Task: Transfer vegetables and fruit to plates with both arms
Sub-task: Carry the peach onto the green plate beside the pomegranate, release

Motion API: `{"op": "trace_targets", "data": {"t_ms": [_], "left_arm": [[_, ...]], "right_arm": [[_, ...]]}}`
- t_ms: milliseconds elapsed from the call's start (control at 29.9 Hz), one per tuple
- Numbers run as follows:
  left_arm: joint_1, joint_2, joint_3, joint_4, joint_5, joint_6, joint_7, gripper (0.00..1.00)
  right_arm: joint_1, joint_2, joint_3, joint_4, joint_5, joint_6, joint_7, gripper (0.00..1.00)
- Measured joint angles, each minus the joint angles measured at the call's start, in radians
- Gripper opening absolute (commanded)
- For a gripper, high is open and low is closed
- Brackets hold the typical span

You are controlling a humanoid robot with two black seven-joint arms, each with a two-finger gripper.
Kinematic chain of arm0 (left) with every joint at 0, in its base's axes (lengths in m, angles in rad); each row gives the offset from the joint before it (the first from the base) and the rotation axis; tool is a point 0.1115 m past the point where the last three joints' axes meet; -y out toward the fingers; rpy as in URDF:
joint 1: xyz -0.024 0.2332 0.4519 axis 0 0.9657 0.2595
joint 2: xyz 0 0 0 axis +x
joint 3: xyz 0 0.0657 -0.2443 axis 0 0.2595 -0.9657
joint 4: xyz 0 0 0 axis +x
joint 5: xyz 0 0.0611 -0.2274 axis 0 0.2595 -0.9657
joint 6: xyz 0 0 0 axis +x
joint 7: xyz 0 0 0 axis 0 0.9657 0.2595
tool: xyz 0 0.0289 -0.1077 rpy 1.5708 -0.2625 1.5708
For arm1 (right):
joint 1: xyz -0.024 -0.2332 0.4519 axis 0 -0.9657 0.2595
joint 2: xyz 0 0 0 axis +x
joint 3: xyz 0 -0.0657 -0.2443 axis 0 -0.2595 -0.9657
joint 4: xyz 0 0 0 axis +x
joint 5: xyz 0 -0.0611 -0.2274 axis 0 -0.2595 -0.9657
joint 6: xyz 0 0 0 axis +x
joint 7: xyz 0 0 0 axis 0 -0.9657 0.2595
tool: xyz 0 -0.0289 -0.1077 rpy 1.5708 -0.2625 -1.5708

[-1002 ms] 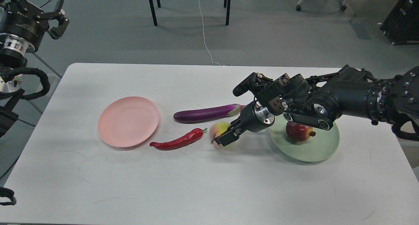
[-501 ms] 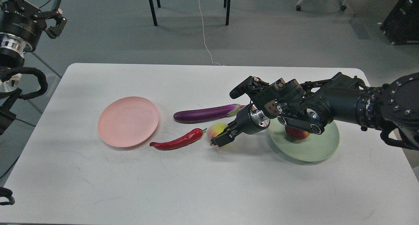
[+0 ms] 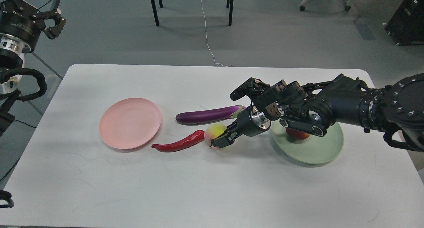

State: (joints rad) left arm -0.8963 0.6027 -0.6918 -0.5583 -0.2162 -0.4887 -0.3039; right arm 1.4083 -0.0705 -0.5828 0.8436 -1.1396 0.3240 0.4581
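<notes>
Reaching in from the right edge, the right gripper (image 3: 221, 139) is low over the white table (image 3: 212, 188) with its fingers against the yellow-green peach (image 3: 213, 132). One black finger crosses the fruit's front; whether the pair actually clamps the peach or only touches it cannot be told from this angle. The peach sits on the table surface, just right of the stem end of the red chili pepper (image 3: 179, 142) and touching or nearly touching it (the gap is too small to judge).

Just behind the peach lies the purple eggplant (image 3: 207, 115), stretched left to right, its greenish cap toward the robot's wrist. The chili lies diagonally in front of the eggplant, right of the pink plate (image 3: 130, 122), its tip close to that plate's rim. The pink plate holds nothing.

The green plate (image 3: 314, 148) sits to the right, partly covered by the right arm. On it rests the dark red pomegranate (image 3: 296, 134), mostly hidden behind the arm's links, only its lower part showing.

Up in the top left corner, off the table and above the floor, the left gripper (image 3: 54, 19) is raised with its fingers spread apart and nothing between them.
</notes>
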Motion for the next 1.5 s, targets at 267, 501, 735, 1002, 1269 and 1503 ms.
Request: {"op": "trace_targets", "data": {"t_ms": [267,501,735,1002,1269,1503], "left_arm": [[-0.005,0.023,0.0,-0.002,0.0,0.0,0.003,0.98],[-0.006,0.033,0.0,-0.023,0.0,0.0,0.003,0.98],[-0.004,0.032,0.0,-0.025,0.0,0.0,0.003,0.98],[-0.004,0.031,0.0,-0.025,0.0,0.0,0.003,0.98],[-0.003,0.033,0.001,-0.025,0.0,0.0,0.004,0.98],[-0.003,0.033,0.002,-0.025,0.0,0.0,0.005,0.98]], "right_arm": [[0.125,-0.241,0.032,0.179,0.008,0.008,-0.001,0.62],[0.152,-0.527,0.011,0.316,-0.015,0.015,-0.007,0.62],[0.131,-0.689,-0.052,0.34,-0.081,0.015,-0.009,0.62],[0.084,-0.732,-0.072,0.298,-0.098,0.015,-0.009,0.64],[-0.013,-0.724,-0.068,0.19,-0.122,0.007,-0.009,0.68],[-0.023,-0.723,-0.059,0.186,-0.12,0.005,-0.009,0.84]]}}
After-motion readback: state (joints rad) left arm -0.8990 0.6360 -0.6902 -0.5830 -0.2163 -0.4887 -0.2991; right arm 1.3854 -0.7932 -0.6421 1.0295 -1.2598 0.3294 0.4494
